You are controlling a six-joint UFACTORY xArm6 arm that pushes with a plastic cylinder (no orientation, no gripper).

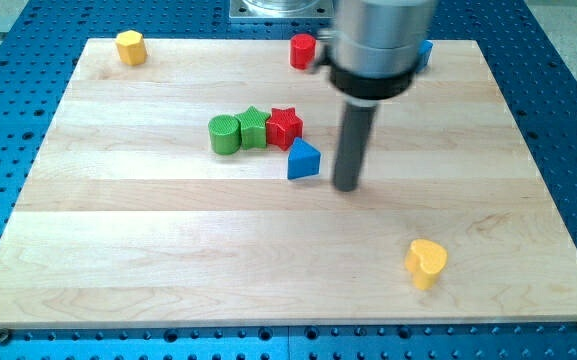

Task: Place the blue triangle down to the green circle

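Toward the bench's [118,230] top edge, near the middle: blue triangle [303,160] just right of and below a touching row of green circle [225,134], green star [253,128] and red star [285,126], its corner against the red star. My tip [346,187] down just right of the triangle, apart from it, likely set to shove it leftward under the circle. No jaws on this rod, so nothing spread or pinching. Elsewhere: yellow hexagon [130,47] at top-left corner, red cylinder [303,50] at top edge, yellow heart [426,263] toward bottom-right.
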